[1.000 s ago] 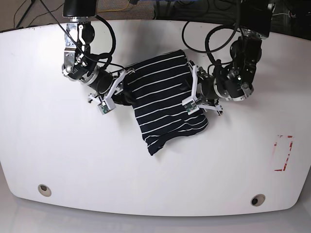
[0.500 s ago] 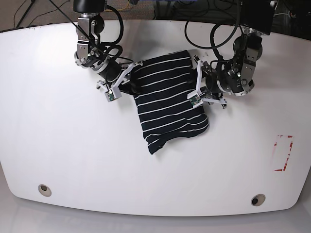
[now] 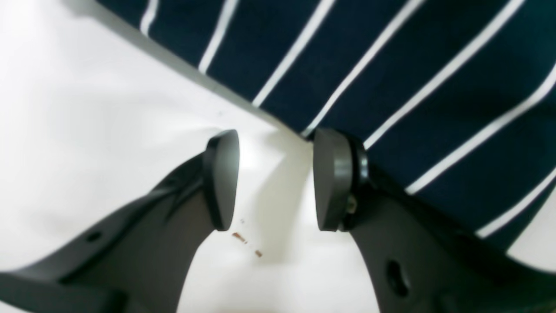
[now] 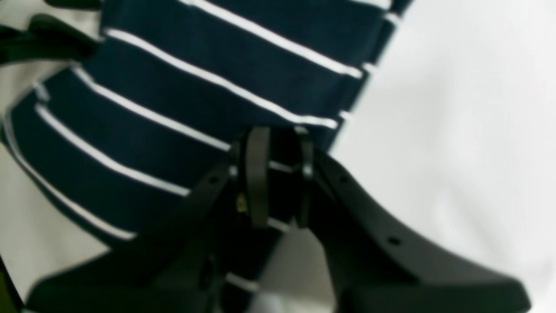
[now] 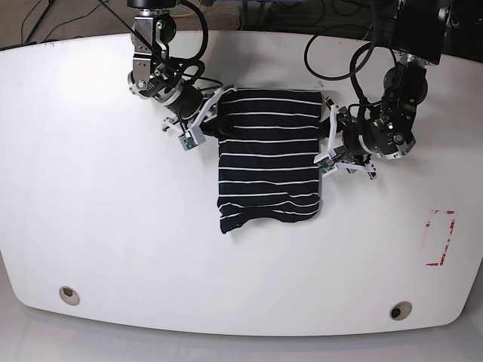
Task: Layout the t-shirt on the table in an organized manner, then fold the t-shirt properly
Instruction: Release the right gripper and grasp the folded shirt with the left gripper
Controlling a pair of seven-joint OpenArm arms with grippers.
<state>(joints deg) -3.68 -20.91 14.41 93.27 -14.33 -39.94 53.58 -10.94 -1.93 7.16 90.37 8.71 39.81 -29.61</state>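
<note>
No readable brand, label or writing on anything you see here. The t-shirt (image 5: pixel 268 158), dark navy with thin white stripes, lies on the table (image 5: pixel 113 226) at upper centre, between your two arms. Right gripper (image 4: pixel 278 174): fingers pinching a fold of the shirt. Left gripper (image 3: pixel 276 180): fingers spread over bare tabletop, one pad (image 3: pixel 332 178) at the shirt's edge. Only the base view gives you the red-marked rectangle (image 5: pixel 440 237) and two ringed holes (image 5: pixel 69 294); only the left wrist view shows small brown specks (image 3: pixel 247 243).
</note>
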